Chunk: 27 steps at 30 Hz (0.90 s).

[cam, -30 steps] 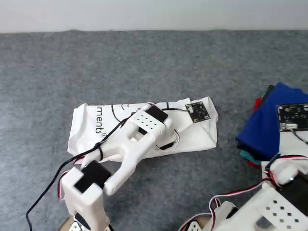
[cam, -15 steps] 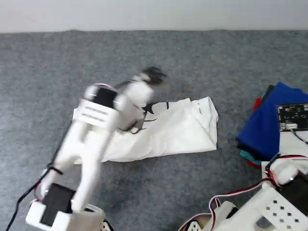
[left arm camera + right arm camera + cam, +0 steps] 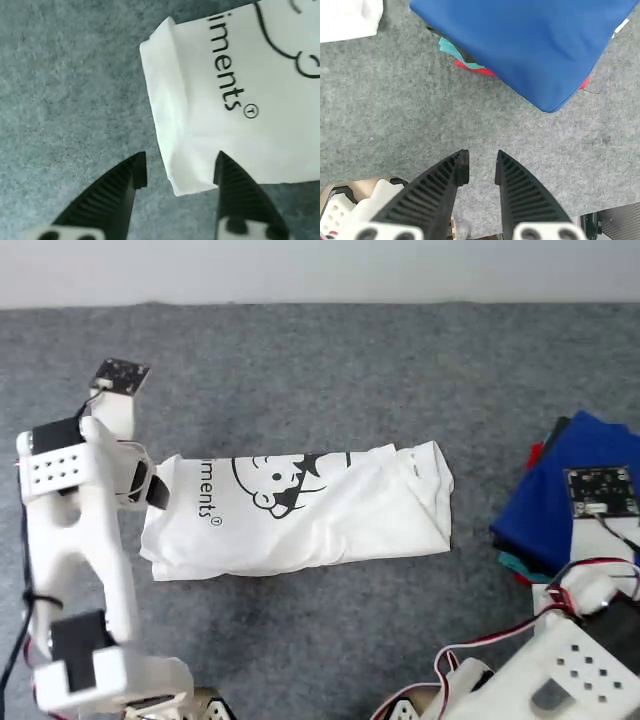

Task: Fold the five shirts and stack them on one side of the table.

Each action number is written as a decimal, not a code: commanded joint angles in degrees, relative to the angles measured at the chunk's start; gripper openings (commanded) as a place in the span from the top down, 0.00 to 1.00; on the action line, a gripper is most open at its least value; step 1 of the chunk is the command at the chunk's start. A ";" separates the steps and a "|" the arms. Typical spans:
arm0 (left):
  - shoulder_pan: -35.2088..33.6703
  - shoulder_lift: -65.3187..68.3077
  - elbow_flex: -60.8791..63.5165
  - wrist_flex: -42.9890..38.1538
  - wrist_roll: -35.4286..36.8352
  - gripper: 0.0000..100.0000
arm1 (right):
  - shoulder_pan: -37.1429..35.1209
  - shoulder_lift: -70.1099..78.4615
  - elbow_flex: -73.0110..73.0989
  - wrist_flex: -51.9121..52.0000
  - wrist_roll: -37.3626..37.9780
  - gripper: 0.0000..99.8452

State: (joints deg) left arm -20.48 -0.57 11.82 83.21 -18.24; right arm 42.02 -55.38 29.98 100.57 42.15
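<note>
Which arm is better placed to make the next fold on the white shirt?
Left. The left hand hangs open right at the white shirt's printed end, its fingers astride the corner. The right hand is by the folded blue shirt, apart from the white one.

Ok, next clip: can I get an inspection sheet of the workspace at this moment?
Surface: grey carpet, flat.
Job's things: white shirt folded into a long band, mid-table; blue-topped stack at one side, teal and red edges beneath.
Clutter: nothing seen.
Pincers: left pincer open, above the white shirt's corner; right pincer slightly open over bare carpet beside the stack.
Cables: red and white wires along the right arm.
Surroundings: pale wall behind.
</note>
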 commanded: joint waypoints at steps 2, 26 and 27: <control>-1.05 7.30 -2.24 -4.22 0.26 0.76 | 0.13 -1.01 -0.44 2.24 0.35 0.90; 0.18 24.44 -6.37 -10.81 0.70 0.80 | -0.13 -1.01 -1.23 2.07 0.09 0.90; 0.09 24.26 -6.46 -10.46 0.53 0.81 | -1.19 -0.92 -1.93 2.07 0.00 0.90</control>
State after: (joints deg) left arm -20.57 24.40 7.52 72.92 -18.07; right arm 42.02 -55.38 29.98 100.57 42.15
